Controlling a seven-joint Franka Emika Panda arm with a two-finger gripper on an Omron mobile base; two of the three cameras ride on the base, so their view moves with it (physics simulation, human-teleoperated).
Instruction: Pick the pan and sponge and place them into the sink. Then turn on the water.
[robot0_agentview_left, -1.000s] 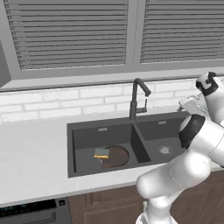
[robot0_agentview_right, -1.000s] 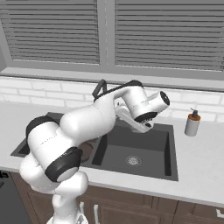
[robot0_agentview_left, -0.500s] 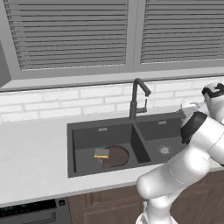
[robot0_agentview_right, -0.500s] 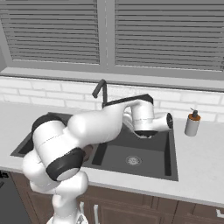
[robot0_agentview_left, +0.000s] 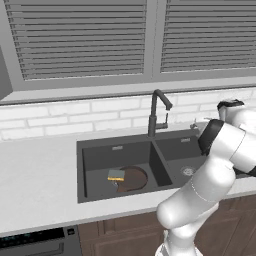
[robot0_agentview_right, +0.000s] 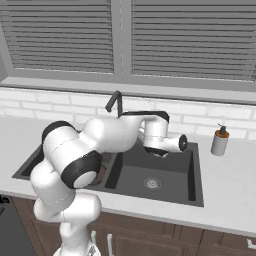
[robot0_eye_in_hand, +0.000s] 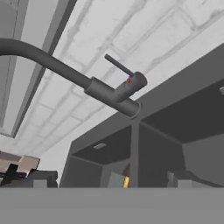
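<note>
Compared with a second ago, the arm is seen moved slightly, its hand now lying closer to the faucet (robot0_agentview_left: 156, 112). Both fingertips are shown wide apart in the hand view, so the jaws are open; nothing is seen held. The pan (robot0_agentview_left: 132, 178) is found on the floor of the left basin, with the sponge (robot0_agentview_left: 116, 175) resting on its left edge. In the hand view the faucet is seen tilted, with its slim lever (robot0_eye_in_hand: 119, 66) raised above the body. A soap bottle (robot0_agentview_right: 219, 141) is stood on the counter (robot0_agentview_left: 35, 175) right of the sink.
</note>
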